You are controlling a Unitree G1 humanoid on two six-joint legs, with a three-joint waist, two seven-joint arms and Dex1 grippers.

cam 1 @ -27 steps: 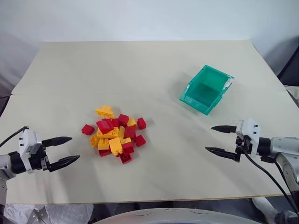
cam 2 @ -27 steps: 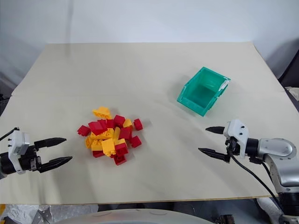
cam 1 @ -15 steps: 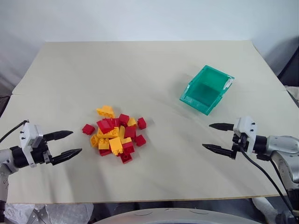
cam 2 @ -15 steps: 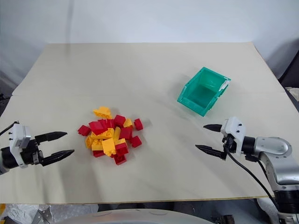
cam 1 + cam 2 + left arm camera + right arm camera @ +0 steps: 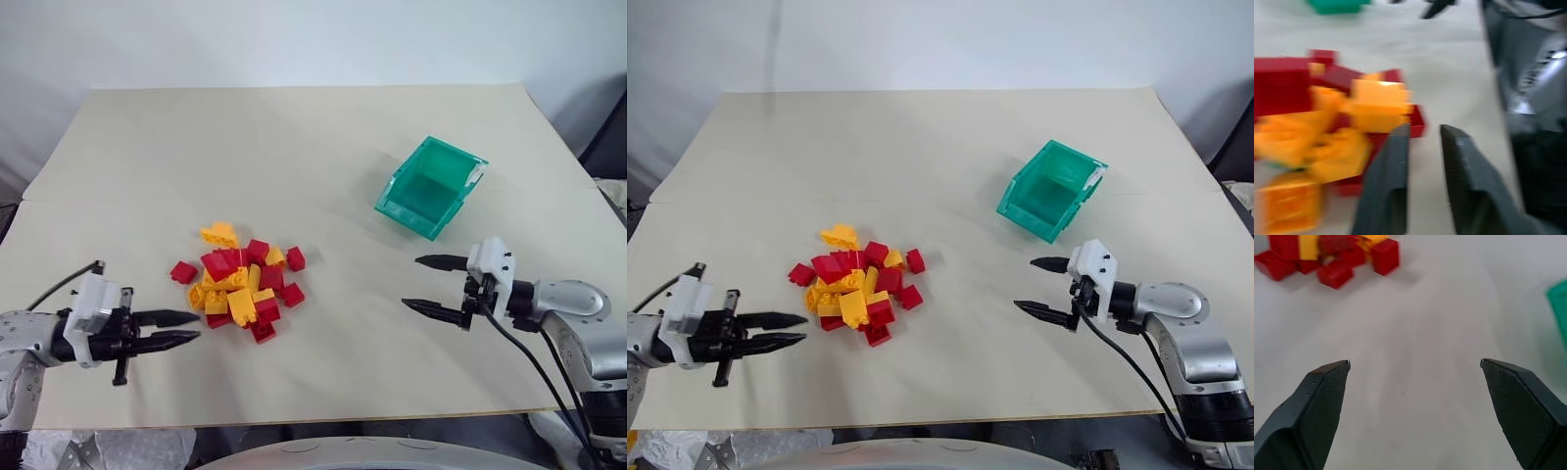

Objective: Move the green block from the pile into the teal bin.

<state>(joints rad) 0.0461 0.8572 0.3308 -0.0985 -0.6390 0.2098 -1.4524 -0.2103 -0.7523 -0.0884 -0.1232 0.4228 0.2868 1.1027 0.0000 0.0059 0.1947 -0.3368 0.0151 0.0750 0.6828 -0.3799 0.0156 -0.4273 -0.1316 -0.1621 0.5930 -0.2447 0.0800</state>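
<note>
Since the earlier frame the left gripper has slid in toward the pile and narrowed its 2 fingers almost together, gripping nothing. The right gripper has eased inward, jaws wide and empty, below the teal bin. The green block cannot be made out among the bricks.

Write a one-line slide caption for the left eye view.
Both hands hover over the table: nearly closed left hand beside the pile, open right hand below the teal bin.
</note>
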